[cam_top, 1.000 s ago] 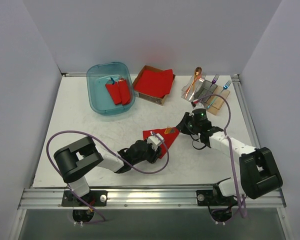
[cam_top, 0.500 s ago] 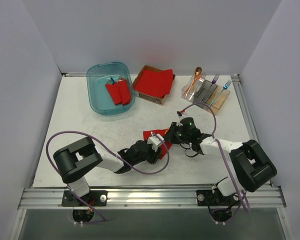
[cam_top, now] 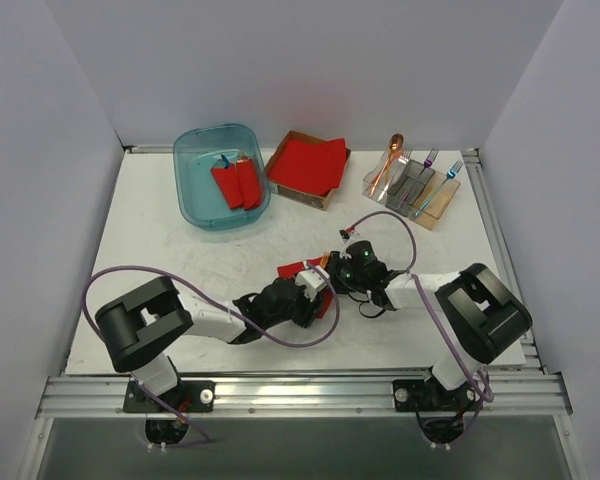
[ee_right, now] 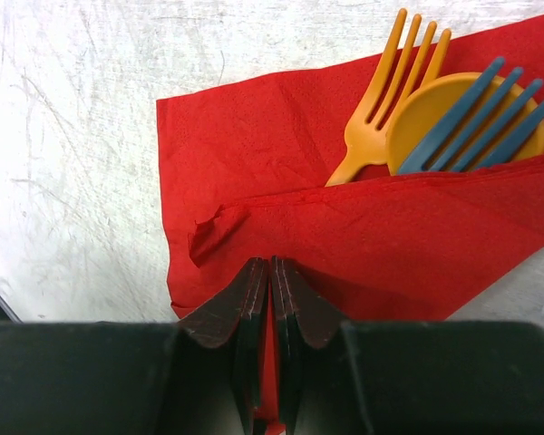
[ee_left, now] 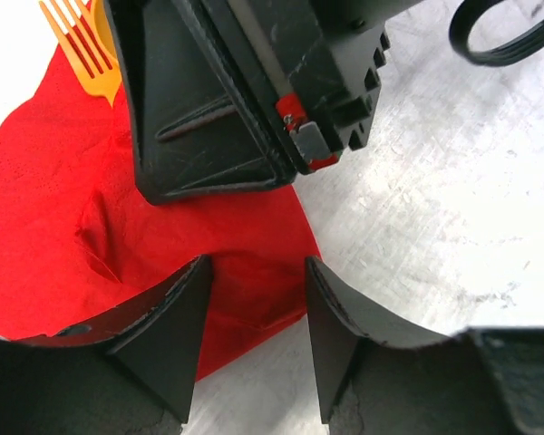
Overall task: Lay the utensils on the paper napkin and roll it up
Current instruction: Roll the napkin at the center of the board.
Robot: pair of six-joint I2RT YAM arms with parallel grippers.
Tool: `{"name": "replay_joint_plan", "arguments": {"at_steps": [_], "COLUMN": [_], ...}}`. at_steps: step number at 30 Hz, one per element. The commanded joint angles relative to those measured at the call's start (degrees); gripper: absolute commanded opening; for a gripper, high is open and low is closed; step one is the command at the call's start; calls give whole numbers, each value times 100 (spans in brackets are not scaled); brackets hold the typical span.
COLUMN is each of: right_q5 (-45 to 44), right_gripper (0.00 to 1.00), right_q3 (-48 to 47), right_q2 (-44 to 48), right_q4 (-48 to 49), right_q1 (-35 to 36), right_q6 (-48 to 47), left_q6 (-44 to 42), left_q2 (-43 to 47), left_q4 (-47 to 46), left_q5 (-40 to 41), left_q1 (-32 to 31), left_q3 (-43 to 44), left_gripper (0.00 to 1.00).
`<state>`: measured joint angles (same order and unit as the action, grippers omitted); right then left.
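The white table carries everything; across it the left arm and right arm lie low and meet at its middle, which I take to mean both are working on 1 small bundle. At the far edge stand a blue tub holding 2 red rolls, probably finished examples; a cardboard box with a thick red stack; and a clear rack with spare cutlery.

The paper napkin lies flat at the table's centre between the 2 wrists, 1 flap already folded over so that it covers the handles; that fold looks like the start of the roll. On it, heads poking out from under the flap, are an orange fork, an orange spoon and a blue fork, the blue tines lying across the spoon bowl; they sit bunched together, which should let the paper wrap them as 1 core.

The right gripper is clenched on the folded edge, a red sliver showing between its jaws; this pinch likely keeps the flap from springing back. The left gripper is parted, its jaws straddling the napkin's near edge and grasping nothing, the right gripper's body just beyond it; placing seems done, rolling barely begun.
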<state>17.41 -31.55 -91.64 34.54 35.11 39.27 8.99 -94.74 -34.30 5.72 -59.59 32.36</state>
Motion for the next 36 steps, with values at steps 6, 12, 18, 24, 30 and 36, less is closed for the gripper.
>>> {"name": "replay_joint_plan", "arguments": {"at_steps": [6, 12, 18, 24, 30, 36], "right_q5": [-194, -264, -334, -361, -405, -423], "right_gripper": [9, 9, 9, 9, 9, 9], "right_q3": [-114, -167, -237, -316, -352, -413], "right_q2": [-48, -4, 40, 14, 14, 23], "right_q4": [-185, -273, -378, -466, -528, -563], "right_q1": [171, 241, 286, 286, 321, 338], "right_q6": [-7, -24, -68, -103, -130, -147], "left_q6": [348, 525, 647, 638, 1551, 3690], "left_q2": [790, 939, 1423, 1809, 2468, 2864], "left_q4": [951, 1092, 1356, 1802, 2673, 3897], "left_q5": [-219, -572, -238, 166, 1642, 2971], "left_q1": [421, 1072, 1292, 1310, 1371, 1564], "left_q3": [508, 482, 377, 341, 385, 280], "left_gripper": [53, 51, 52, 49, 40, 56]}}
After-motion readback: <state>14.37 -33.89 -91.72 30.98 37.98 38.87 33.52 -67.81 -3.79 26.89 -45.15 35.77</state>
